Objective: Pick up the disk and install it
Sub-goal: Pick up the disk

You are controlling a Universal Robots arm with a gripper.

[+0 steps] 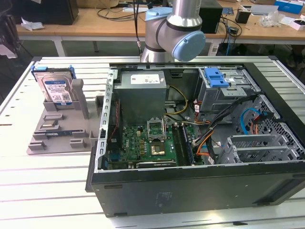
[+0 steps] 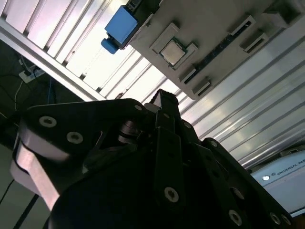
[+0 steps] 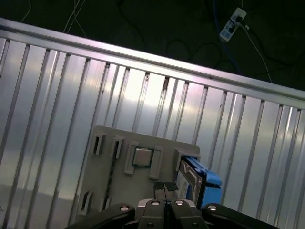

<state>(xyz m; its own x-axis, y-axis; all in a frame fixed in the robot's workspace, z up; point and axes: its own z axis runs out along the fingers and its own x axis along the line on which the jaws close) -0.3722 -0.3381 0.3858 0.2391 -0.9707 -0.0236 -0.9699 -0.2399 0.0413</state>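
Observation:
The disk [image 1: 56, 89], a silver drive with a white-and-blue label in a bright blue carrier, stands upright in a slot at the far end of a grey holder block [image 1: 52, 138], on the exterior view's left. In the first wrist view the disk [image 3: 196, 175] shows edge-on from above at one end of the holder [image 3: 109, 181]. In the second wrist view its blue carrier [image 2: 121, 26] sticks out past the holder [image 2: 224, 33]. My gripper [image 3: 165, 186] hangs well above the holder, shut and holding nothing; its black fingers [image 2: 167, 124] lie pressed together.
An open black computer case [image 1: 190, 186] fills the exterior view's middle and right, with a motherboard [image 1: 152, 143] and a blue-latched drive cage [image 1: 217, 76] inside. A square chip [image 3: 142, 156] sits in the holder. The ribbed metal table [image 1: 43, 191] ends near floor cables [image 3: 233, 24].

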